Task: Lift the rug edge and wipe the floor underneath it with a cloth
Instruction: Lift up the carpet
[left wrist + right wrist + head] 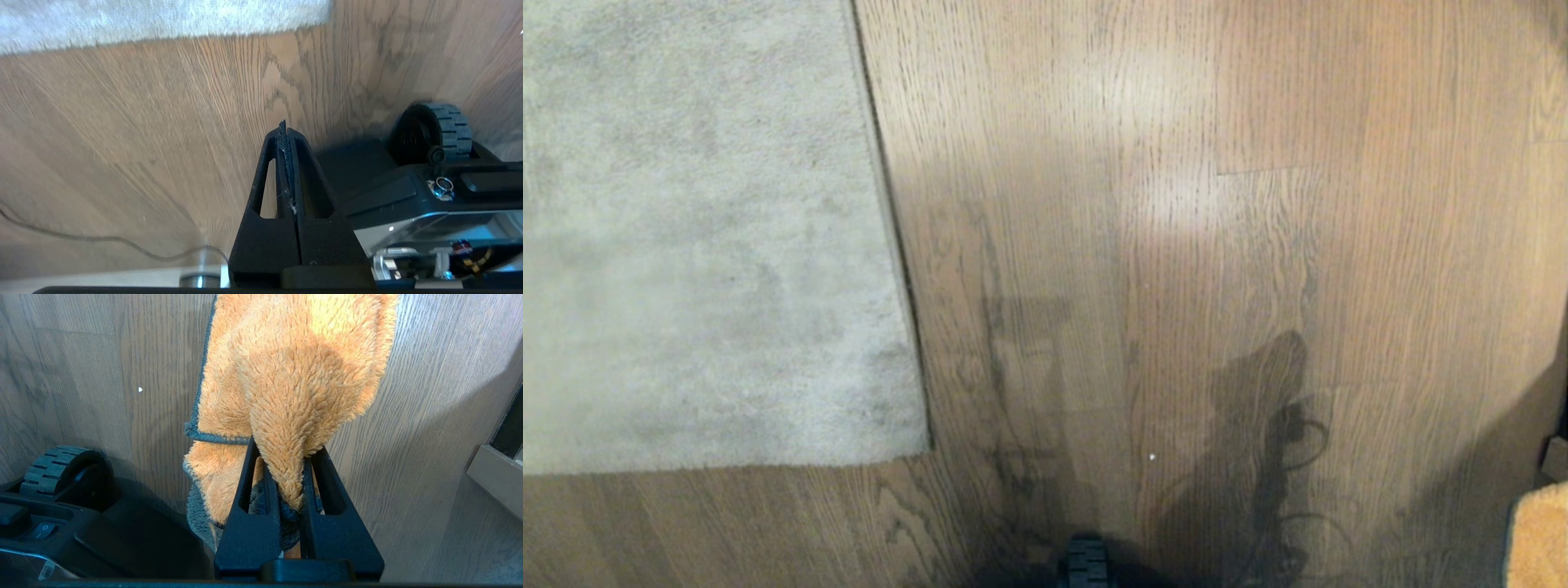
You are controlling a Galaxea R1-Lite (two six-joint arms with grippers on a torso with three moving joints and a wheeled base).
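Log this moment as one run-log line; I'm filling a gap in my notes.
stage: pre-lift | left gripper: shut, empty, above floor | right gripper: shut on cloth | rug edge: flat

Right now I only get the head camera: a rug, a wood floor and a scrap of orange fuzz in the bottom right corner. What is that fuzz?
Observer: It is the cloth, fluffy orange with a dark grey trim. The right gripper has its jaws shut on one end of it, over the floor.
Operator: And the other arm, is it carrying anything?
Observer: No. The left gripper is empty, its jaws shut together, above bare planks short of the rug edge.
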